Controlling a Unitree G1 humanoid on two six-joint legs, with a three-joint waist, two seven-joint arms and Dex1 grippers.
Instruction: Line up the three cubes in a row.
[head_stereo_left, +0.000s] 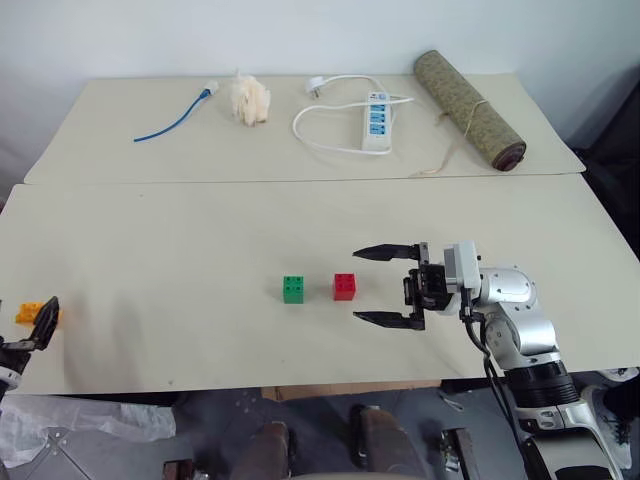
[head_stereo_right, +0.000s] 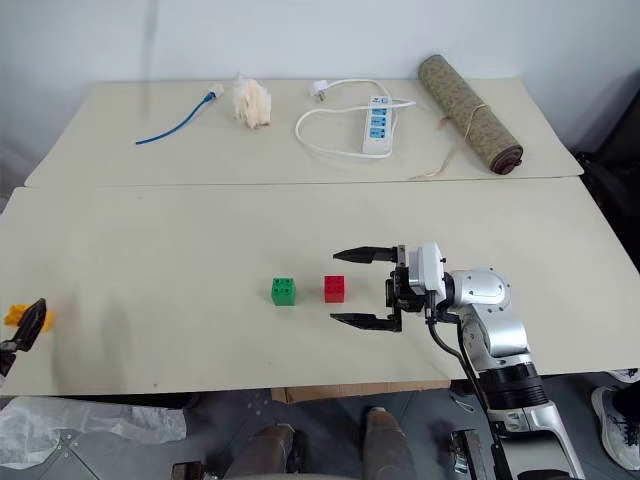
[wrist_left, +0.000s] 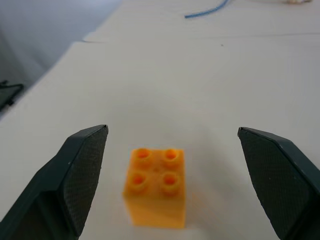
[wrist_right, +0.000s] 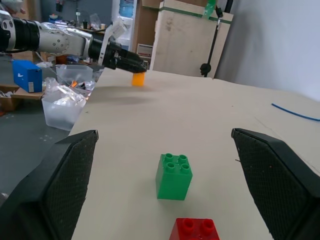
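A pale tabletop (head_stereo_left: 150, 330) ran from a far white wall to the near edge, with a second sheet behind it carrying a blue cable (head_stereo_left: 172, 124), a power strip (head_stereo_left: 376, 121) and a rolled mat (head_stereo_left: 468, 96).

From the head views, the green cube (head_stereo_left: 293, 289) and red cube (head_stereo_left: 344, 286) sat side by side near the middle, apart from each other, while the yellow-orange cube (head_stereo_left: 30, 313) lay far off at the left, close to the tabletop's left edge. The right claw (head_stereo_left: 385, 286) hung just right of the red cube, its fingers wide apart and holding nothing. The left claw (head_stereo_left: 40, 326) sat at the yellow-orange cube, half cut off by the picture's border.

The left wrist view gave what the head views could not: the yellow-orange cube (wrist_left: 156, 186) stood upright between that claw's spread fingers (wrist_left: 82, 172), touched by neither and nearer one of them. The risk, I judged, was that the nearer finger would reach it first on closing and shove or twist it toward the edge beside it.

The right wrist view looked along the row instead, with red (wrist_right: 195, 230) nearest, green (wrist_right: 174, 176) beyond, and the left claw (wrist_right: 131, 63) at the distant yellow-orange cube (wrist_right: 138, 79). It showed how long a carry remained; a weak pinch could drop the cube on the way.
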